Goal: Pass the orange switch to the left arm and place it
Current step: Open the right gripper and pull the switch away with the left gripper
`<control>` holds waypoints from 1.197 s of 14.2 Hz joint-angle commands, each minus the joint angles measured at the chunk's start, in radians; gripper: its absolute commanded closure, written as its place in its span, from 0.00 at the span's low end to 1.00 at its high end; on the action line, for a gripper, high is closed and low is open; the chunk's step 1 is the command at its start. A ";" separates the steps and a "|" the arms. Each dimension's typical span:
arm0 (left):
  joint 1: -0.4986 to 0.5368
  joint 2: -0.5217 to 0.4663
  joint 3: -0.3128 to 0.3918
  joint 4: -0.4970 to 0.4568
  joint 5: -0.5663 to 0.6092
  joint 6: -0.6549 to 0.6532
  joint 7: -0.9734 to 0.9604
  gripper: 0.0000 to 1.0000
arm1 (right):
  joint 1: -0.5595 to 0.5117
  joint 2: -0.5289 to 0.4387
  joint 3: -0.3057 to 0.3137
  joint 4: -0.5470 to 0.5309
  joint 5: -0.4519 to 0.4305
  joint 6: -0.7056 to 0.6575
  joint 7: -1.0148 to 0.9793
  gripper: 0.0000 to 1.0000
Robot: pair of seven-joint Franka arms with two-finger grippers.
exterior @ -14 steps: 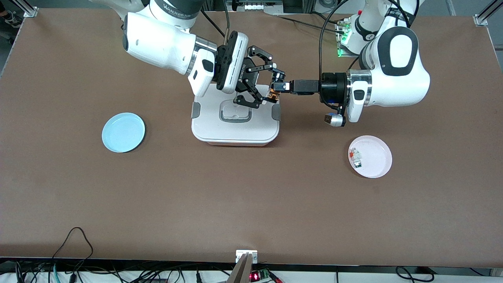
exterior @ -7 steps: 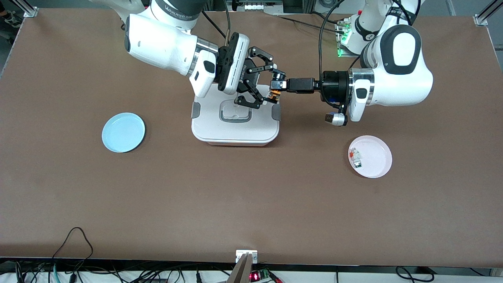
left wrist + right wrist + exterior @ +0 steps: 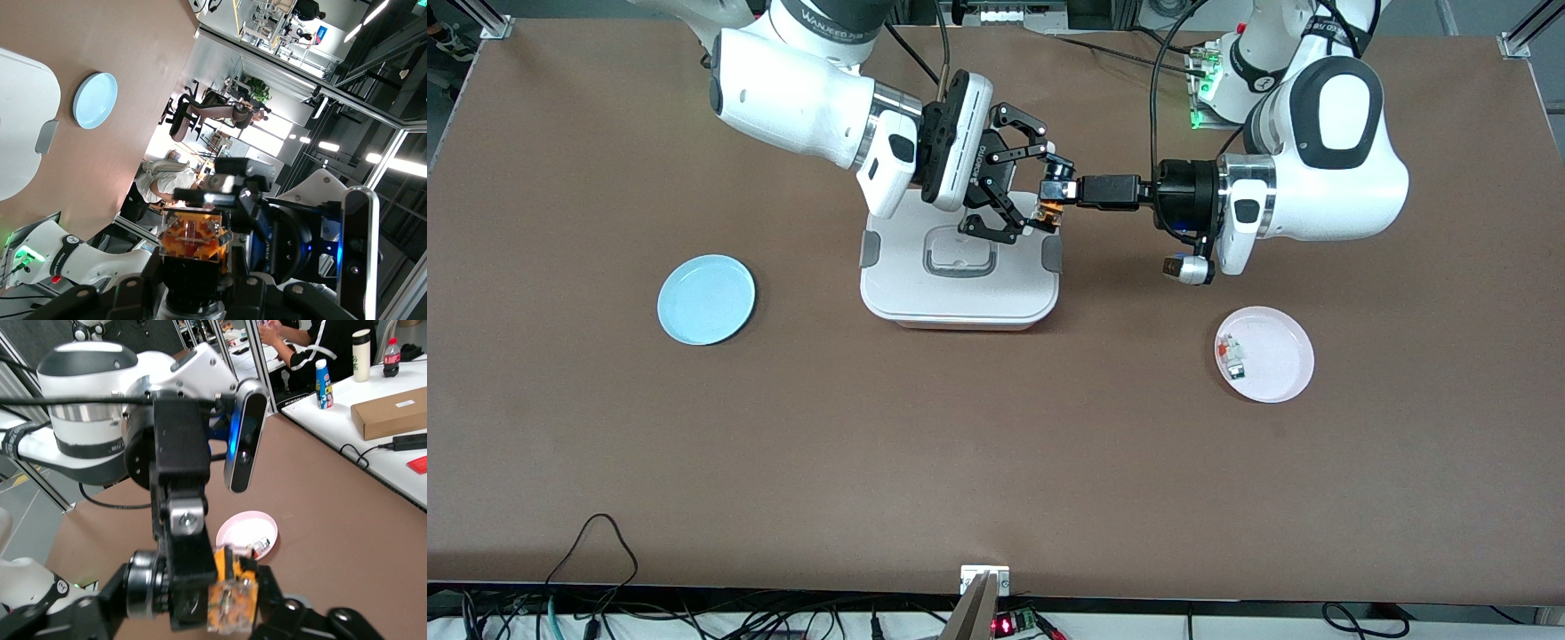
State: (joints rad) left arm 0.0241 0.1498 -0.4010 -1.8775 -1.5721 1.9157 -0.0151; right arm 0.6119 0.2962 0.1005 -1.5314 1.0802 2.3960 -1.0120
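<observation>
The orange switch (image 3: pixel 1048 212) hangs in the air over the edge of the white box (image 3: pixel 960 298) toward the left arm's end. My left gripper (image 3: pixel 1056 194) reaches in level from that end and is shut on the switch's black cylindrical part (image 3: pixel 192 270); the orange body (image 3: pixel 193 235) sticks out past its fingers. My right gripper (image 3: pixel 1047 197) comes in over the box lid and sits around the same switch (image 3: pixel 233 600). In the right wrist view the black part shows beside the left gripper's finger (image 3: pixel 185 583).
A light blue plate (image 3: pixel 706 299) lies toward the right arm's end of the table. A pink plate (image 3: pixel 1276 356) with small red, white and green pieces (image 3: pixel 1232 356) lies toward the left arm's end, nearer the front camera than the box.
My left gripper has closed onto the switch over the box edge. Both hands have stayed almost in place, with only a slight shift of the arms.
</observation>
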 commanded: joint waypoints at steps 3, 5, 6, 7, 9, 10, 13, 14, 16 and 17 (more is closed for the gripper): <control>0.008 -0.010 -0.009 -0.008 -0.009 -0.015 0.020 0.81 | 0.008 0.009 -0.008 0.042 0.009 0.011 0.032 0.00; 0.008 -0.010 -0.004 0.011 0.009 -0.017 0.017 0.81 | -0.004 0.007 -0.008 0.042 0.007 0.005 0.033 0.00; 0.008 -0.010 -0.001 0.023 0.049 -0.017 0.021 0.81 | -0.007 0.007 -0.008 0.042 0.004 0.003 0.033 0.00; 0.010 -0.010 -0.001 0.038 0.123 -0.017 0.023 0.81 | -0.009 0.007 -0.010 0.040 0.006 0.003 0.033 0.00; 0.022 -0.006 0.001 0.069 0.283 -0.017 0.044 0.81 | -0.012 0.009 -0.012 0.037 0.004 0.000 0.033 0.00; 0.030 -0.006 0.001 0.072 0.353 -0.017 0.062 0.81 | -0.014 0.009 -0.013 0.036 0.006 0.000 0.033 0.00; 0.046 -0.003 0.002 0.080 0.531 -0.017 0.153 0.81 | -0.058 0.000 -0.013 -0.019 0.003 -0.023 0.018 0.00; 0.050 0.003 0.002 0.080 0.593 -0.015 0.188 0.81 | -0.087 -0.009 -0.013 -0.033 0.003 -0.076 0.024 0.00; 0.072 0.019 0.002 0.083 0.749 -0.015 0.297 0.81 | -0.144 -0.017 -0.022 -0.050 -0.011 -0.173 0.032 0.00; 0.085 0.033 0.002 0.083 0.833 -0.015 0.352 0.81 | -0.173 -0.020 -0.022 -0.065 -0.040 -0.188 0.032 0.00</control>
State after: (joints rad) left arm 0.0790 0.1593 -0.3945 -1.8093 -0.8629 1.9131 0.2252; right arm 0.4999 0.3031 0.0733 -1.5577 1.0712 2.2648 -0.9900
